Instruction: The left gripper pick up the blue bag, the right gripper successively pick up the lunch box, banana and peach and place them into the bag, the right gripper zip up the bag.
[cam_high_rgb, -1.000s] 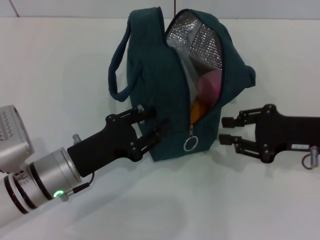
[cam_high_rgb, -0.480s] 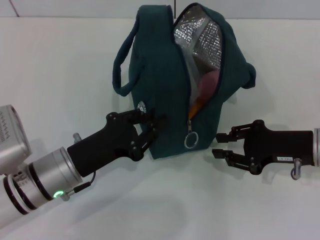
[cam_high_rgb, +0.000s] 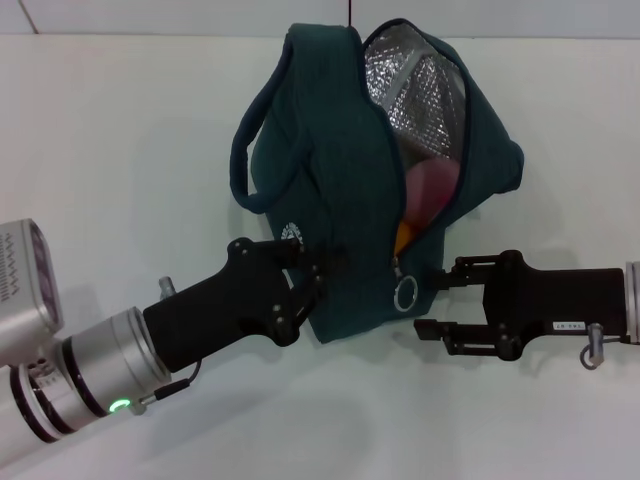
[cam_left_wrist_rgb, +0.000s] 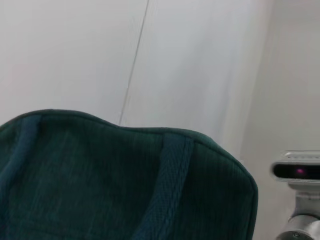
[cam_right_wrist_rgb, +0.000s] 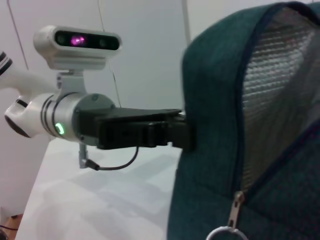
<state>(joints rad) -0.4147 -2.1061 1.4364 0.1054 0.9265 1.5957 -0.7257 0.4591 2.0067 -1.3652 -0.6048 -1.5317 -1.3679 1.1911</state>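
Right gripper (cam_high_rgb: 428, 306) jaws open beside zipper ring (cam_high_rgb: 405, 294).

No text can be read anywhere. The dark teal fabric bag (cam_high_rgb: 330, 190) bears a small round white emblem (cam_high_rgb: 291, 232) just beside the left gripper's fingers (cam_high_rgb: 305, 285), its markings illegible.

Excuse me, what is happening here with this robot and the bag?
The left gripper is clamped on the side of the dark teal fabric bag with silver lining, holding it steady. The bag is unzipped, and a pink item and an orange item show inside. The right gripper is open beside the round metal zipper ring, apparently ready to zip the bag.
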